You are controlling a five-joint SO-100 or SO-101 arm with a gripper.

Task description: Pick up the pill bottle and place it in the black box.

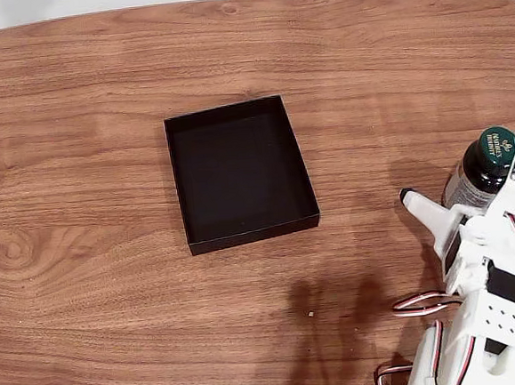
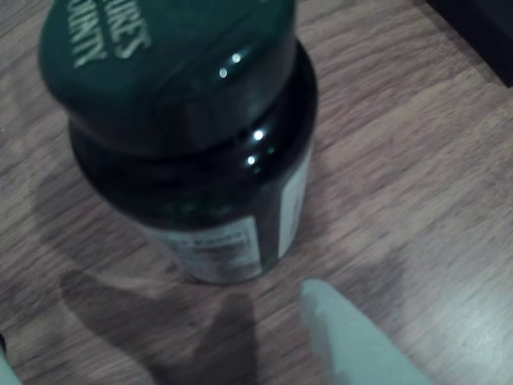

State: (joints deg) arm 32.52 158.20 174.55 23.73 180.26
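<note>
Fixed view from above, with a wrist view for close detail. The pill bottle (image 1: 485, 164) stands upright on the wooden bench (image 1: 86, 286) near the right edge of the fixed view, green cap up, so its long axis is vertical. My arm (image 1: 490, 308) comes in from the lower right corner. The gripper (image 1: 459, 196) has one white finger (image 1: 422, 208) pointing up and to the left, with its tip just to the left of the bottle's base. The other side of the gripper lies close against the bottle near the cap, where a small circuit board sits.

In the wrist view the pill bottle (image 2: 192, 152) fills the upper half, seen from above and slightly tilted by the lens, with its white label toward the camera. A pale fingertip (image 2: 345, 337) enters from the bottom edge and a strip of bare wood separates it from the bottle. I therefore read the gripper as spread apart, bracketing the bottle loosely and gripping nothing. Whether the far finger touches the glass I cannot tell.

The black box (image 1: 241, 171) lies well to the left of the bottle and a little higher in the fixed view, and nothing is in it. I judge the next move to be a closing of the fingers on the bottle's body, then a lift and a carry to the left.
</note>
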